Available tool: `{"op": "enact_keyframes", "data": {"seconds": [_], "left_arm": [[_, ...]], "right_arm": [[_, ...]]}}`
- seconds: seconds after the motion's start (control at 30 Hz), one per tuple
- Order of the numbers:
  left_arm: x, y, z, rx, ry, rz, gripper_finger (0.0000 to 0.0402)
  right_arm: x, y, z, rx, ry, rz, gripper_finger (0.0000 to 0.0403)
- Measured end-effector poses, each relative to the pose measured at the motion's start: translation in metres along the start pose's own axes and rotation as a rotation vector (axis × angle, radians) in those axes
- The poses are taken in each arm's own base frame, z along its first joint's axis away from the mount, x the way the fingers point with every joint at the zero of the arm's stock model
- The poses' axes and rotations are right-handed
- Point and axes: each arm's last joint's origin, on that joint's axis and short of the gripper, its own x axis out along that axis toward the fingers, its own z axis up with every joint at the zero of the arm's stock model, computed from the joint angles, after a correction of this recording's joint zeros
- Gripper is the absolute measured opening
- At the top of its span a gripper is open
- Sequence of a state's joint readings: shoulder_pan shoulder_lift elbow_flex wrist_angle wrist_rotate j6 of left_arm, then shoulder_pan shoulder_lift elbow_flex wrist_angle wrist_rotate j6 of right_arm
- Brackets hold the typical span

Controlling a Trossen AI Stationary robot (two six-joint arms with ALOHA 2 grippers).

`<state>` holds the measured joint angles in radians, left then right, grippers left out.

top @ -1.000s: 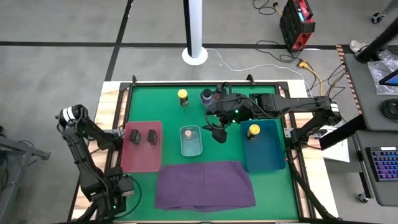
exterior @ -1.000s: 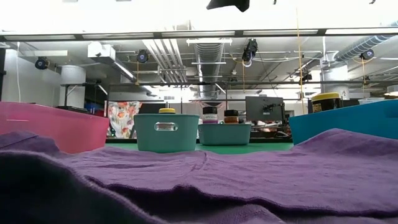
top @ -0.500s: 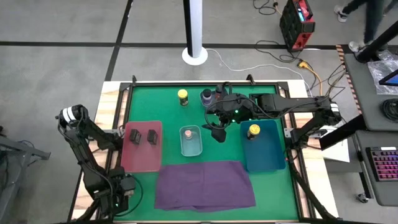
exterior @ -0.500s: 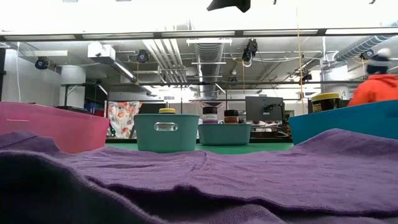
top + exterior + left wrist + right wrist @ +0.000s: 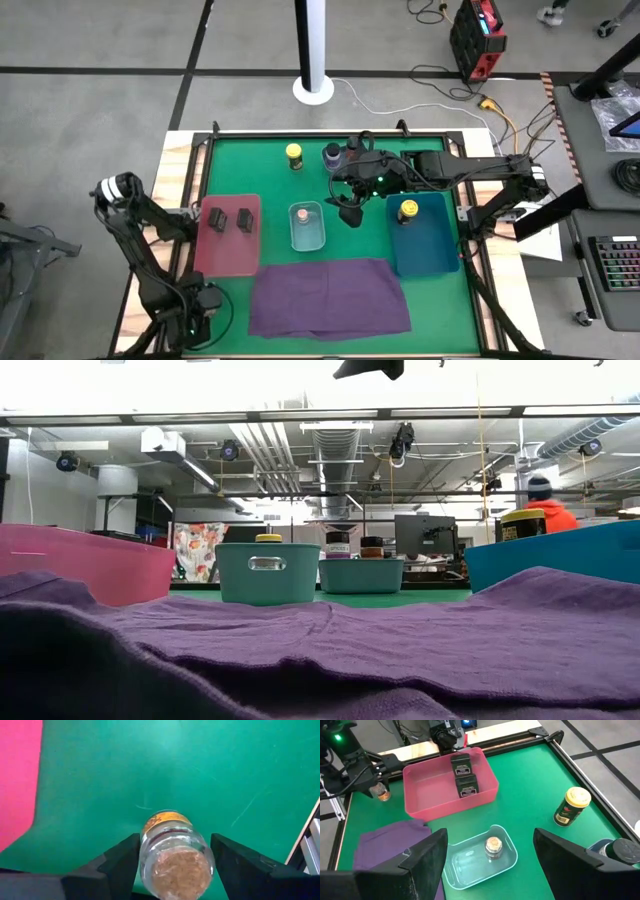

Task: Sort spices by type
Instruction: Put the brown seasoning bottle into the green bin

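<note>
My left gripper [image 5: 192,215] is at the table's left edge beside the pink tray [image 5: 228,255], closing on a cork-topped glass jar [image 5: 175,855]. The tray holds two dark tins [image 5: 215,218] [image 5: 243,221]. My right gripper [image 5: 350,212] hangs open and empty above the mat between the clear bin [image 5: 310,238] and the blue bin [image 5: 425,250]. A brownish-pink-topped jar [image 5: 302,213] stands in the clear bin. One yellow-lidded jar [image 5: 408,210] stands in the blue bin. Another yellow-lidded jar [image 5: 294,154] stands on the mat near the far edge, and a dark-topped jar stands in a small bin there. My left gripper has the jar's glass body [image 5: 150,845] between its two fingers, one on each side. The cork top [image 5: 182,875] points back toward the wrist and the labelled lower part [image 5: 161,820] points away over the green mat. Whether the jar touches the mat cannot be told.
A purple cloth [image 5: 330,297] lies spread along the near edge. Bare green mat [image 5: 250,165] lies between the pink tray and the far edge. A black frame [image 5: 210,140] borders the table. A person in orange [image 5: 548,512] is in the room behind.
My left gripper has moved down a little; my right gripper has kept its place. A person in orange has walked through the room behind the table.
</note>
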<state>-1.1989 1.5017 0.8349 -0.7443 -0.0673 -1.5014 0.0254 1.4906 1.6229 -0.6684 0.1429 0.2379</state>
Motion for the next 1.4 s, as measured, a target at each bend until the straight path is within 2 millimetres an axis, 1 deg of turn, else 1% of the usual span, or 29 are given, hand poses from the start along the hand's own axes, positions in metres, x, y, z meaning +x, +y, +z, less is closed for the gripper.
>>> {"op": "enact_keyframes", "data": {"seconds": [0.07, 0.2, 0.37, 0.43, 0.5, 0.63, 0.8, 0.87, 1.0, 1.13, 1.3, 1.4], "left_arm": [[0.002, -0.001, 0.001, -0.004, 0.001, 0.003, 0.0213], [0.003, -0.001, 0.001, -0.006, 0.004, 0.009, 0.0170], [-0.001, -0.003, 0.003, -0.009, 0.044, 0.005, 0.0170], [-0.012, -0.010, 0.006, 0.004, 0.048, -0.022, 0.0170], [-0.028, -0.022, 0.013, 0.029, 0.042, -0.072, 0.0170], [-0.057, -0.037, 0.036, 0.044, 0.044, -0.156, 0.0170], [-0.086, -0.034, 0.073, 0.066, 0.018, -0.144, 0.0170], [-0.094, -0.025, 0.090, 0.077, 0.014, -0.096, 0.0170], [-0.105, -0.002, 0.127, 0.134, -0.019, -0.029, 0.0170], [-0.112, 0.029, 0.168, 0.174, -0.106, 0.002, 0.0170], [-0.119, 0.074, 0.217, 0.219, -0.194, 0.029, 0.0170], [-0.123, 0.098, 0.242, 0.216, -0.271, 0.020, 0.0170]], "right_arm": [[0.000, 0.000, 0.000, 0.000, -0.001, -0.001, 0.0287], [0.000, 0.000, 0.000, 0.000, -0.004, -0.015, 0.0286], [0.000, 0.000, 0.000, 0.000, -0.003, -0.015, 0.0282], [0.000, -0.001, 0.000, -0.001, 0.002, -0.017, 0.0282], [0.000, -0.001, -0.001, 0.004, 0.008, -0.018, 0.0283], [0.000, -0.001, -0.001, 0.011, 0.011, -0.018, 0.0280], [-0.001, -0.001, -0.002, 0.006, 0.025, -0.022, 0.0268], [-0.004, -0.001, -0.001, 0.000, 0.039, -0.025, 0.0264], [-0.010, -0.002, -0.001, 0.000, 0.082, -0.036, 0.0253], [-0.019, -0.004, -0.003, 0.016, 0.135, -0.051, 0.0240], [-0.030, -0.006, -0.007, 0.049, 0.213, -0.075, 0.0224], [-0.039, -0.008, -0.010, 0.076, 0.238, -0.086, 0.0215]]}}
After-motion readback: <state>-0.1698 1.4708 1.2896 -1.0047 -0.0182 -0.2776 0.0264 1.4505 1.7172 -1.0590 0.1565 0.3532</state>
